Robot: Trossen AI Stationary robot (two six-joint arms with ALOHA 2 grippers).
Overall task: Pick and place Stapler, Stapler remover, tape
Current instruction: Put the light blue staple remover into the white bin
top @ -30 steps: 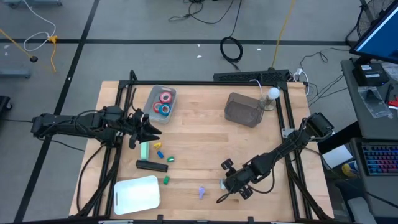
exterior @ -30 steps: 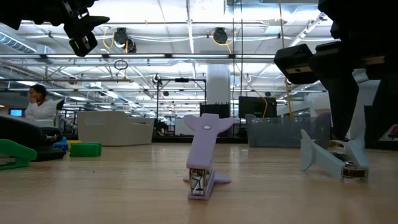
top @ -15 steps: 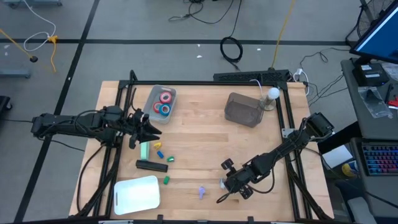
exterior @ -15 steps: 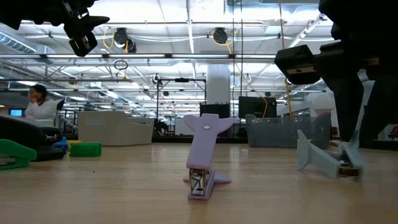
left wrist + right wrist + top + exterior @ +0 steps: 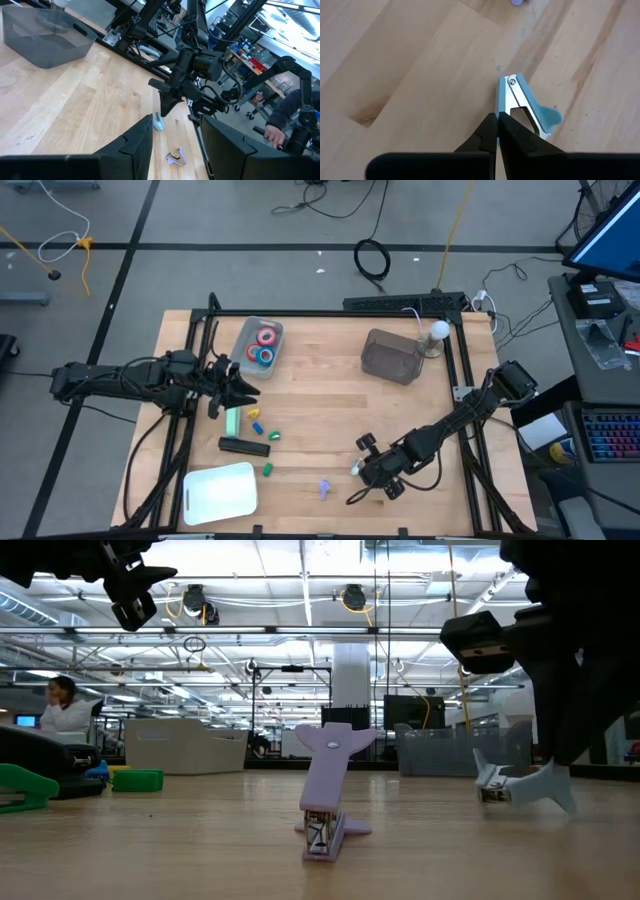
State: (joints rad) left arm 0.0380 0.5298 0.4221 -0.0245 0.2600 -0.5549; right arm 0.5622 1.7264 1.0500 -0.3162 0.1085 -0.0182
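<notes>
We see the right gripper (image 5: 496, 131) near the table's (image 5: 330, 405) front edge, fingers shut together, the pale blue staple remover (image 5: 527, 107) touching their tips but not visibly clamped. A lilac staple remover (image 5: 326, 790) stands just left. The left gripper (image 5: 243, 391) hovers part-open at the left. Three tape rolls (image 5: 264, 347) lie in the far-left tray (image 5: 243, 332); the black stapler (image 5: 244, 445) lies at near left.
</notes>
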